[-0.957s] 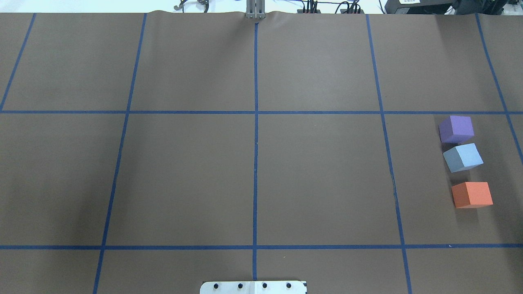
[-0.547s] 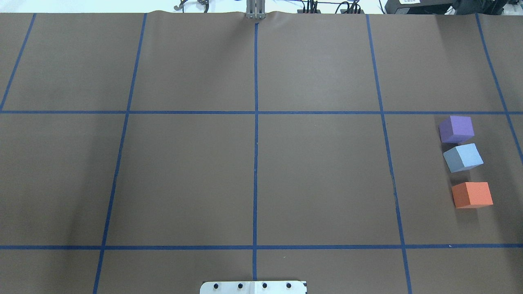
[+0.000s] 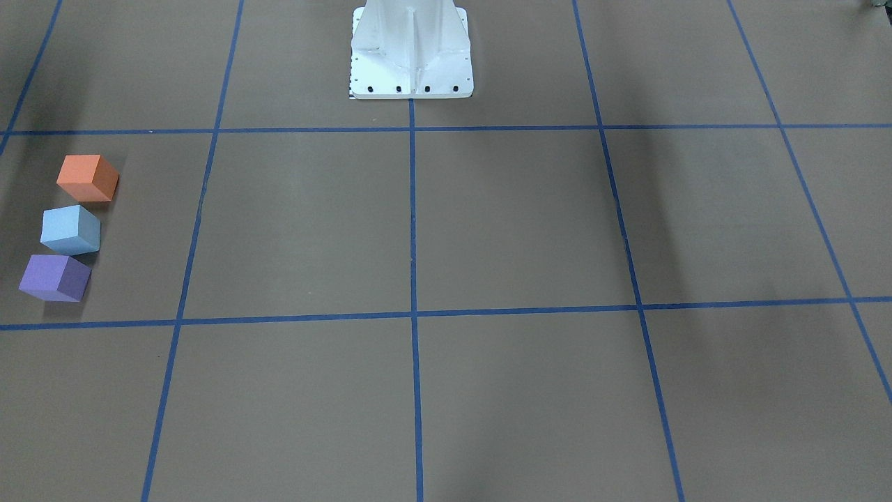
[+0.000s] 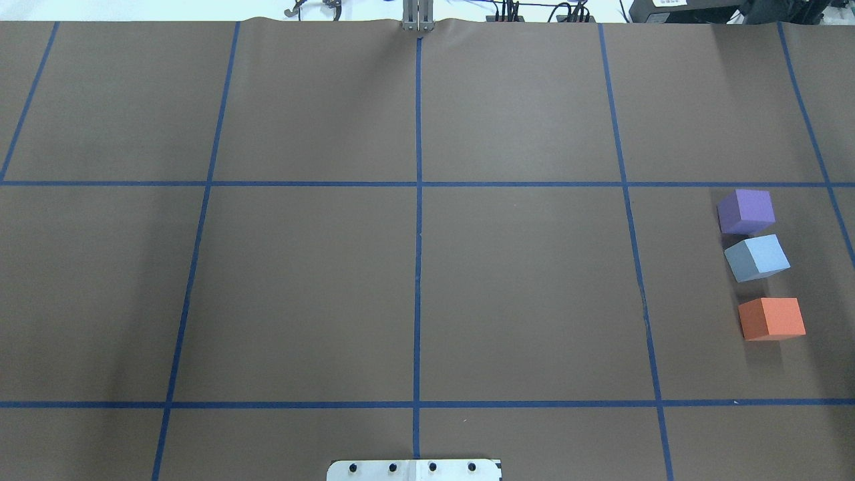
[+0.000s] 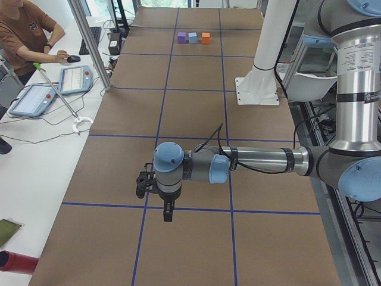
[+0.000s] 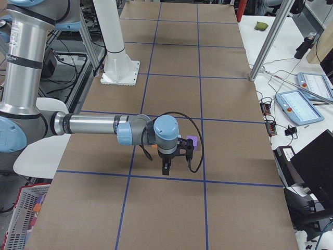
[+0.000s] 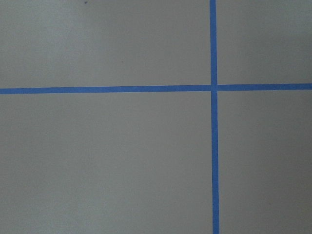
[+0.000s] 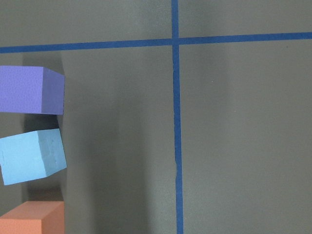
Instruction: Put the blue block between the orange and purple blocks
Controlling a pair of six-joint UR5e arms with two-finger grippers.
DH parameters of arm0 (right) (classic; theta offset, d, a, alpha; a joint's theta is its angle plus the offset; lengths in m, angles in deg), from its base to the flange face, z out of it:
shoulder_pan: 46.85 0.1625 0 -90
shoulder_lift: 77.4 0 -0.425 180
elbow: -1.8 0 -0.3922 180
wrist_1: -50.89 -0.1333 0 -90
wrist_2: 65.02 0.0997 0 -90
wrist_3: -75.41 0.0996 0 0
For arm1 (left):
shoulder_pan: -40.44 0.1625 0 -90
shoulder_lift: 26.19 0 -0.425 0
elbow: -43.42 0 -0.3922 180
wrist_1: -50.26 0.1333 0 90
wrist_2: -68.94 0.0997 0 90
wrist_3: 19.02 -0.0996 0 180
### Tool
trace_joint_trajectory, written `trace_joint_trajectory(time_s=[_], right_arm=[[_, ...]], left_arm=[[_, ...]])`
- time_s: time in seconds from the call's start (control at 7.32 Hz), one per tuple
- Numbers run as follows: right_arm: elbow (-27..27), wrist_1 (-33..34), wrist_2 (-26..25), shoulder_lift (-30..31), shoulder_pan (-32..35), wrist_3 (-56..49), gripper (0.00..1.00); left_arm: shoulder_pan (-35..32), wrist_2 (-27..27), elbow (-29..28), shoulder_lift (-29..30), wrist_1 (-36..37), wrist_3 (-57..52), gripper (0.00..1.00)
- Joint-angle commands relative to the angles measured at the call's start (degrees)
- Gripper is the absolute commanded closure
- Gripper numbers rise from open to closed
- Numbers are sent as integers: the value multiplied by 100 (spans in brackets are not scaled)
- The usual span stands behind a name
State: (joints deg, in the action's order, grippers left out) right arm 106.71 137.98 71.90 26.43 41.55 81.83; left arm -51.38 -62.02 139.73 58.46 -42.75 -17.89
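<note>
The right gripper (image 6: 165, 169) showed too little to tell its opening. Below and beside it, the blue block (image 4: 757, 257) sat between purple block (image 4: 746, 211) and orange block (image 4: 771, 318); a careless descent might have scattered that tight row.

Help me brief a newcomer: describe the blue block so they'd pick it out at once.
On the brown table with its blue tape grid, go to the overhead view's middle-row cell by the right edge. Three blocks line up there; the blue block is the middle one, pale and slightly rotated, between the purple block and the orange block.
</note>
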Motion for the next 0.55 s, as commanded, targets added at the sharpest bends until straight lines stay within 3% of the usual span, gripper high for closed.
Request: trace_joint_trajectory(time_s=[0.0, 0.41], right_arm=[[47, 19, 36, -21, 97, 0, 0], [65, 37, 36, -21, 169, 0, 0]], left_arm=[[-2, 9, 1, -1, 10, 0, 0], [6, 1, 1, -1, 19, 0, 0]])
